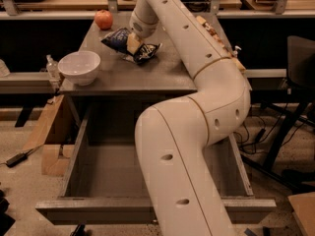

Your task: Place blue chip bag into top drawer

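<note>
The blue chip bag (118,39) lies crumpled on the grey tabletop (123,77), toward the back, near the middle. My gripper (134,42) comes down from the white arm onto the middle of the bag, with bag showing on both sides of it. The top drawer (88,209) stands pulled out wide below the table's front edge; its grey inside looks empty. My arm crosses over the drawer's right half and hides it.
A white bowl (79,67) sits at the table's front left and a red apple (103,19) at the back left. A tan bag (209,29) peeks out behind my arm. A cardboard box (47,141) stands on the floor at left, a dark chair (300,63) at right.
</note>
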Available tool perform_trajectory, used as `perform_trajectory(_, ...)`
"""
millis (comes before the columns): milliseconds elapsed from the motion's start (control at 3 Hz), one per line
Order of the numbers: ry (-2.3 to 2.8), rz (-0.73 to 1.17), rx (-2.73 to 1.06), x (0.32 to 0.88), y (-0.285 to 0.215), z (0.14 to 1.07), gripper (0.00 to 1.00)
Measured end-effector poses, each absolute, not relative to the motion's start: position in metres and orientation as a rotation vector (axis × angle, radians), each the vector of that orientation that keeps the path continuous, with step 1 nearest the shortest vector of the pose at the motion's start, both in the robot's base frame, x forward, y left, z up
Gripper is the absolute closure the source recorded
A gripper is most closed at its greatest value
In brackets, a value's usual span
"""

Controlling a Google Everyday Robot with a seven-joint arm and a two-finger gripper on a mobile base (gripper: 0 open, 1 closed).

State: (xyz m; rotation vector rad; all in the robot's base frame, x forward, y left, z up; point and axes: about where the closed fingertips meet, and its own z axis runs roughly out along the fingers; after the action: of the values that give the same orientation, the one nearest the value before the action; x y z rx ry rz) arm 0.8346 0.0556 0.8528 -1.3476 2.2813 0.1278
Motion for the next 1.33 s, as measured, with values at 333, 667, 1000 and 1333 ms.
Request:
perform_trajectory(333, 2.281, 0.128, -1.348, 0.8345, 0.0556, 0.8541, 1.0)
perform_trajectory(667, 2.281, 0.128, -1.348, 0.8345, 0.0556, 0.854, 1.0)
perform_trajectory(1000, 2.281, 0.128, -1.348, 0.8345, 0.0556, 0.854, 1.0)
perform_trajectory(1333, 2.281, 0.128, -1.348, 0.8345, 0.0556, 0.8541, 1.0)
